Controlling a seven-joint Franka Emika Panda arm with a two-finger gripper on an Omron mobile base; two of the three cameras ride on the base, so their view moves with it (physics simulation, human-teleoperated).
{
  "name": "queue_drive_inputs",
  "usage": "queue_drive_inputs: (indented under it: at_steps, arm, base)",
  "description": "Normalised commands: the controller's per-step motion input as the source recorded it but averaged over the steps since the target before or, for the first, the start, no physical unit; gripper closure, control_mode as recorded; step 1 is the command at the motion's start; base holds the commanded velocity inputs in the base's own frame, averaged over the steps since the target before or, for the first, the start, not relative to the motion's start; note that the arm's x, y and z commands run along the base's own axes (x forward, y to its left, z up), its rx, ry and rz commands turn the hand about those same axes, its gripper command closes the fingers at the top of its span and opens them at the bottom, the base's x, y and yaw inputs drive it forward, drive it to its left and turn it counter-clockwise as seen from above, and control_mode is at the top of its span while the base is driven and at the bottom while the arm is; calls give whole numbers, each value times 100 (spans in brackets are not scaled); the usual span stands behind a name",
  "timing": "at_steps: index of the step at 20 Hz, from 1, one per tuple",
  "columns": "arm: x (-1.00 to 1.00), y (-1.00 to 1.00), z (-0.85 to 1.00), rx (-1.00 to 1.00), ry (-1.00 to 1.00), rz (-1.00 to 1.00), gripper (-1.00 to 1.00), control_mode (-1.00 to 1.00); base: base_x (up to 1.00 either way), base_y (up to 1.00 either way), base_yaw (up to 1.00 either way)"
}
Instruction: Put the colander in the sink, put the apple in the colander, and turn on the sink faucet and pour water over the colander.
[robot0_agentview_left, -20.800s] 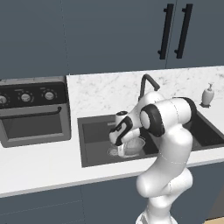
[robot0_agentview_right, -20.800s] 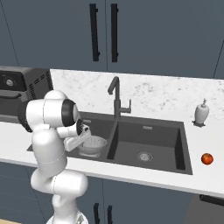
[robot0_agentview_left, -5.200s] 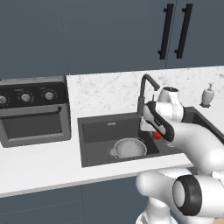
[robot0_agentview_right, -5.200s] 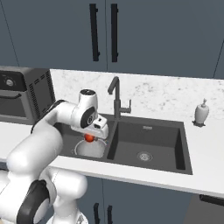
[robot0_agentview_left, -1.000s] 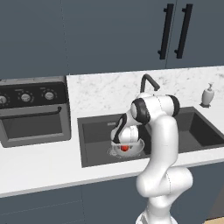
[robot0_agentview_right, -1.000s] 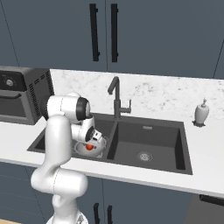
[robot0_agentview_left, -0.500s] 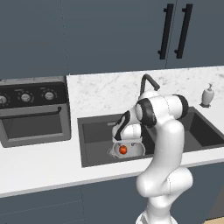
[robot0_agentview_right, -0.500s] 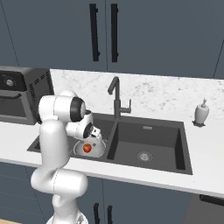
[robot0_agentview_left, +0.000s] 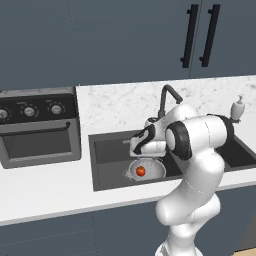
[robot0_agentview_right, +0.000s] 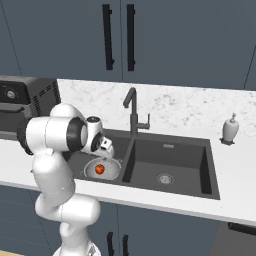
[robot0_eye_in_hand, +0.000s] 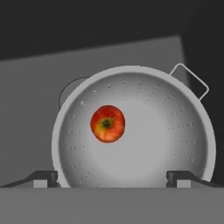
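Risk notes, taken left to right. Oven is noted at far left on the bench, clear of the work. Colander is seated in the left basin of the sink, over the drain, with the apple lying loose inside, off centre. Hand is held above the bowl, fingers spread wide, nothing pinched. Sink faucet is not yet opened. Lever could be missed or overshot on the reach. Spout may be aimed off the colander, so water could be poured beside it. Soap dispenser could be knocked by a wide swing.
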Motion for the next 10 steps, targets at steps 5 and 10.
queue_drive_inputs:
  at_steps: [5, 10]
  arm:
    - [-47, 0, 50, 0, -11, 0, -100, -100]
    - [-34, -2, 56, 0, -18, 0, -100, -100]
  base:
    - [0, 0, 0]
    - [0, 0, 0]
